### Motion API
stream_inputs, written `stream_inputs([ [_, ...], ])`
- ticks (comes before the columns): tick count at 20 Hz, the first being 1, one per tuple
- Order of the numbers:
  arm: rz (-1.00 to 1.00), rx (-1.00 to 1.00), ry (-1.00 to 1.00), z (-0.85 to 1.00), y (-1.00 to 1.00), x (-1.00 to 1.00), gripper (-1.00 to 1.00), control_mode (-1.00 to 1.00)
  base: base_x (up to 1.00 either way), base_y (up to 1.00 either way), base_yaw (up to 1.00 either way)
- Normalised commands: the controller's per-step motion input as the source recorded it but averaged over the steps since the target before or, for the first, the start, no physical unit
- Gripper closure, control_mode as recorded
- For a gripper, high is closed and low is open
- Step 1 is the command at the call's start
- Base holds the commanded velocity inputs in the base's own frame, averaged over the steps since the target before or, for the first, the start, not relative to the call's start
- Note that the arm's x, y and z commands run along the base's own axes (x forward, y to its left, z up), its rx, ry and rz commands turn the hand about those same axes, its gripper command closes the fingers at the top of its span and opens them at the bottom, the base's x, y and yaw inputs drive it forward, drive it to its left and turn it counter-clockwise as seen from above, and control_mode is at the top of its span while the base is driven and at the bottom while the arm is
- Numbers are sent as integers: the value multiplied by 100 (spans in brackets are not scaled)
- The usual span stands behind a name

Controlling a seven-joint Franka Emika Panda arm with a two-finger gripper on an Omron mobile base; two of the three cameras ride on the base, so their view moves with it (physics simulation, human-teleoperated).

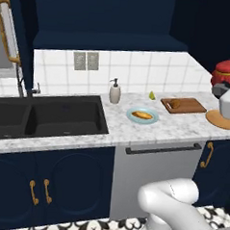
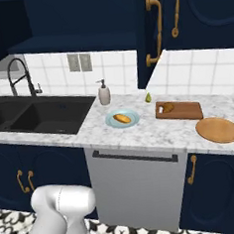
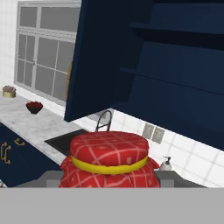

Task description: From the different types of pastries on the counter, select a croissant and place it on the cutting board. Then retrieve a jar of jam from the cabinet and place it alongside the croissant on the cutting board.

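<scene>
Gripper (image 3: 109, 178) closed on the jar of jam (image 3: 109, 160), grey fingers (image 3: 51, 178) pressed against both sides of its lower part in the hand view. Jar is red with a criss-cross lid and a yellow band under the lid. Left base view shows the same jar (image 1: 228, 75) at the right edge, held up in the air well above the counter (image 1: 135, 130), the white hand just below and right of it.

Behind the jar in the hand view: open navy cabinet door (image 3: 105, 57), bare dark shelves (image 3: 175, 78) inside, tiled wall, faucet (image 3: 103, 120), black sink (image 3: 65, 141), soap dispenser (image 3: 166, 163), window (image 3: 43, 61) at far left.

On the counter: cutting board (image 1: 185, 106) right of centre, reddish-brown, with the croissant (image 1: 175, 104) lying on its left part. In the right base view the board (image 2: 180, 110) and the croissant (image 2: 166, 107) are placed the same way. Left of the board, a light blue plate (image 1: 142, 115) holds the orange-yellow bun (image 1: 142, 114). A small green pear (image 1: 152, 95) is behind, between plate and board, near the wall. Soap dispenser stands left of the pear. Round tan wooden plate (image 2: 218, 130) sits right of the board, just beside it, nothing on it. Double black sink at left of the counter. Dishwasher front (image 2: 136, 182) below the plate.
</scene>
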Motion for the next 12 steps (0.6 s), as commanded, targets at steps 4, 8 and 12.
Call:
stream_inputs([
  [4, 0, 0, 0, 0, 0, 0, 100, 100, 0, -96, -3],
  [8, 0, 0, 0, 0, 0, 0, 100, 100, 0, -100, -1],
  [12, 0, 0, 0, 0, 0, 0, 100, 100, -3, -100, 0],
])
